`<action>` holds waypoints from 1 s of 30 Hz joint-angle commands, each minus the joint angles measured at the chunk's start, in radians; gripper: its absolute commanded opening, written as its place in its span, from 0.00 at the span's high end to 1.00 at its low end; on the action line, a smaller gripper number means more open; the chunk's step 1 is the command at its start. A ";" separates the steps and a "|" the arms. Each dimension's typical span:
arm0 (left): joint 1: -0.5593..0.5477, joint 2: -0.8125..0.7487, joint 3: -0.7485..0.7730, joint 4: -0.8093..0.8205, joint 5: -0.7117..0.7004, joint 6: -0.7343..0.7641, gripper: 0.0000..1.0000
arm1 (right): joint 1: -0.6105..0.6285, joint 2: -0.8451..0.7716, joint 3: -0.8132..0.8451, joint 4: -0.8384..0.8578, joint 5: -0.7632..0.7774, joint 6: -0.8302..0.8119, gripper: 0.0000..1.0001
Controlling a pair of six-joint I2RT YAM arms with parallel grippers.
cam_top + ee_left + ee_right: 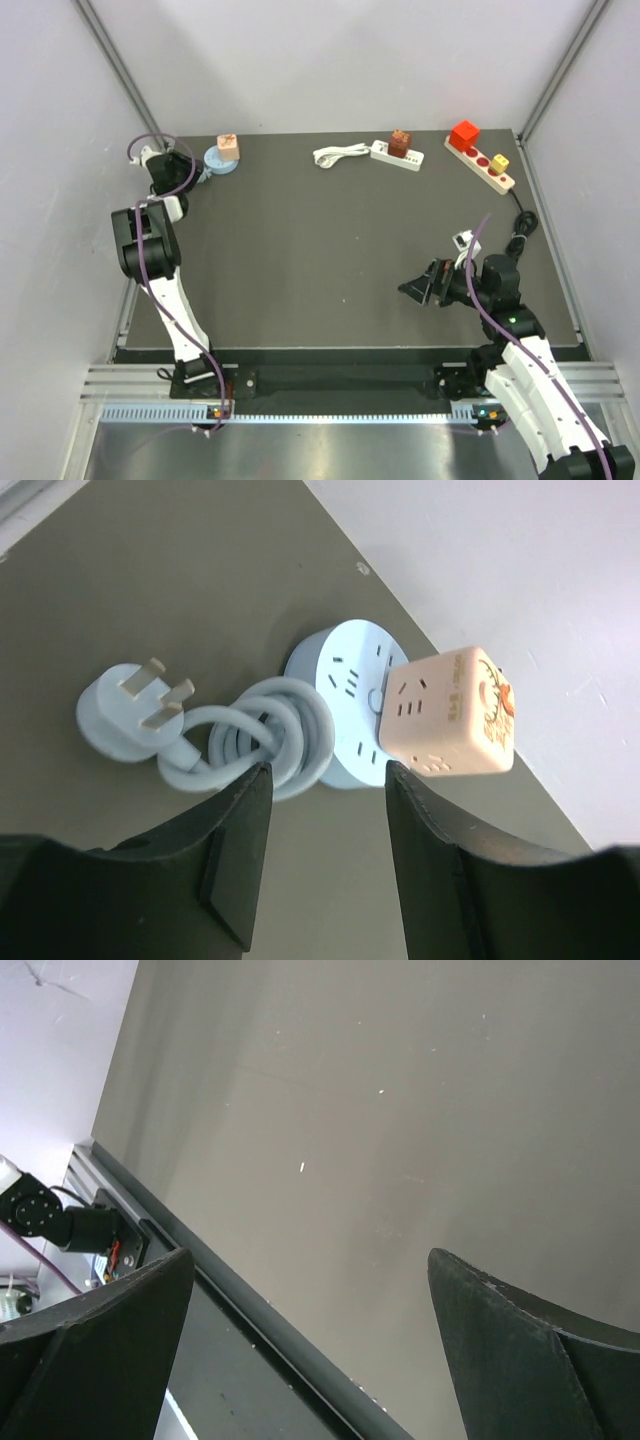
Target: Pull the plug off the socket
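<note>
Desk: Setting, please?

Photographer: Dark grey matt worktop [300,260], boxed in by pale walls [330,60], with metal posts rising at the far corners. An aluminium rail [130,382] runs along the near edge, where the two arms are bolted.

Desk: And the plug?

Photographer: A peach-coloured cube plug [450,725], with an orange design on one face and pin holes on two others. It stands plugged into the top of a round pale-blue socket [345,670] in the worktop's far left corner, close to the wall. The socket's pale-blue lead [265,735] lies coiled just beside it. The left gripper [327,772] hovers near, jaws apart and gripping nothing, apart from plug and socket alike. The right gripper [310,1260] hangs over the worktop's right side, well apart from the socket, jaws spread wide.
</note>
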 commanded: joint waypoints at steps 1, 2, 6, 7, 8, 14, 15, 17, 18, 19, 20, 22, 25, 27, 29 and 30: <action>-0.006 0.042 0.082 0.052 0.032 -0.034 0.47 | -0.009 0.002 0.034 0.011 0.011 -0.015 0.00; -0.007 0.051 0.104 0.041 0.032 -0.034 0.47 | -0.009 0.002 0.034 0.013 0.011 -0.013 0.01; -0.015 0.079 0.119 0.048 0.027 -0.034 0.47 | -0.009 0.002 0.043 0.011 0.014 -0.007 0.00; -0.016 0.093 0.128 0.042 0.027 -0.032 0.47 | -0.009 0.002 0.044 0.013 0.016 -0.005 0.00; -0.018 0.100 0.136 0.024 0.026 -0.031 0.47 | -0.009 0.003 0.046 0.011 0.016 -0.005 0.00; -0.029 0.120 0.153 -0.014 0.011 -0.011 0.53 | -0.009 0.007 0.055 -0.001 0.022 0.002 0.00; -0.030 0.120 0.155 -0.039 0.000 -0.003 0.53 | -0.009 0.008 0.057 -0.003 0.025 0.005 0.00; -0.032 0.122 0.168 -0.067 -0.006 0.029 0.55 | -0.007 0.007 0.061 -0.004 0.029 0.012 0.00; -0.033 0.122 0.173 -0.082 -0.014 0.040 0.55 | -0.009 0.008 0.064 -0.006 0.032 0.015 0.00; -0.035 0.120 0.175 -0.100 -0.018 0.049 0.56 | -0.007 0.010 0.070 -0.015 0.035 0.018 0.00; -0.033 0.122 0.175 -0.102 -0.017 0.058 0.57 | -0.009 0.010 0.075 -0.016 0.037 0.019 0.01; -0.033 0.119 0.176 -0.110 -0.011 0.072 0.63 | -0.009 0.010 0.081 -0.024 0.048 0.027 0.00; -0.033 0.116 0.184 -0.169 0.004 0.084 0.81 | -0.009 0.025 0.098 -0.058 0.069 0.035 0.00; -0.033 0.105 0.179 -0.197 0.006 0.087 0.97 | -0.009 0.036 0.110 -0.073 0.077 0.035 0.00; -0.035 0.071 0.170 -0.237 0.012 0.080 1.00 | -0.009 0.043 0.127 -0.093 0.085 0.035 0.01; -0.033 0.055 0.138 -0.239 0.018 0.074 1.00 | -0.009 0.049 0.130 -0.099 0.103 0.033 0.00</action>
